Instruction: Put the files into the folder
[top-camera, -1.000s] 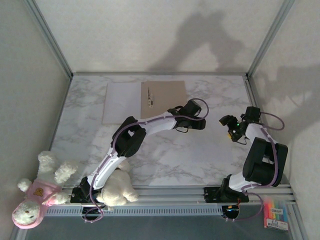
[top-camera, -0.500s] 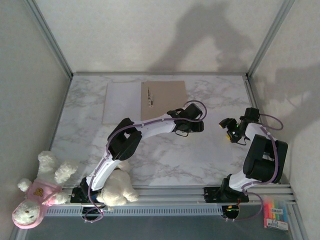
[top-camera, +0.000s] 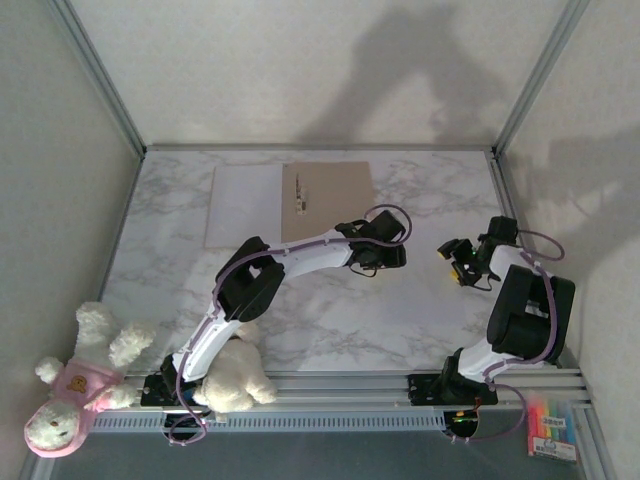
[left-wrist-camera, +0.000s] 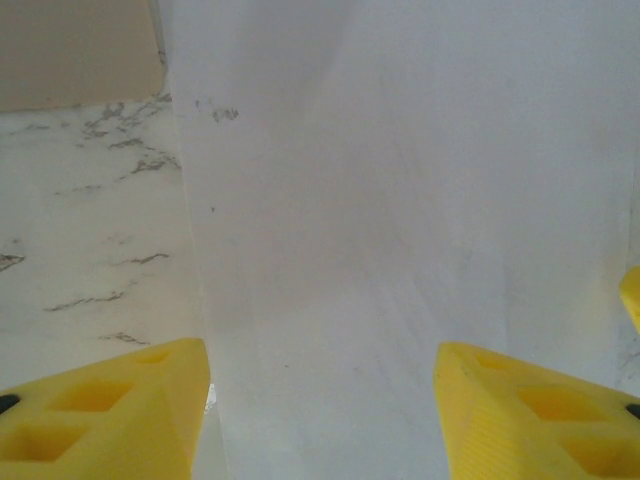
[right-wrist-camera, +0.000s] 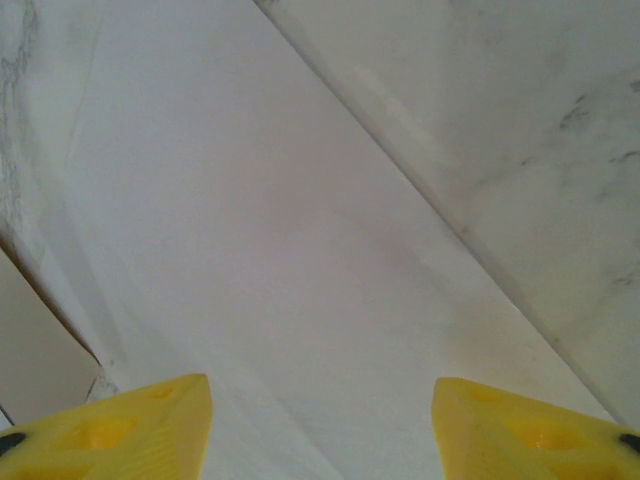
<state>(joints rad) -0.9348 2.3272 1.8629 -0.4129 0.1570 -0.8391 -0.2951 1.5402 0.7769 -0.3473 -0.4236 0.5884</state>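
The folder (top-camera: 326, 199) lies flat and tan at the back of the table; its corner shows in the left wrist view (left-wrist-camera: 70, 50) and the right wrist view (right-wrist-camera: 35, 355). A pale sheet (top-camera: 244, 205) lies against its left edge. One of the files, a white sheet (left-wrist-camera: 400, 230), stretches ahead of my left gripper (left-wrist-camera: 320, 420), whose yellow fingers (left-wrist-camera: 110, 410) stand wide apart. The same white sheet (right-wrist-camera: 250, 250) runs diagonally ahead of my right gripper (right-wrist-camera: 320, 430), also open. From above, the left gripper (top-camera: 395, 250) and right gripper (top-camera: 455, 258) face each other right of the folder.
Two plush toys, one white (top-camera: 235, 375) and one in pink (top-camera: 70, 395), sit by the left arm's base. A pack of markers (top-camera: 552, 428) lies at the near right. Metal frame posts and grey walls close in the marble table (top-camera: 330, 320).
The jaws of both grippers have narrowed a little. The left gripper has drifted slightly toward the near edge; the right gripper has barely shifted.
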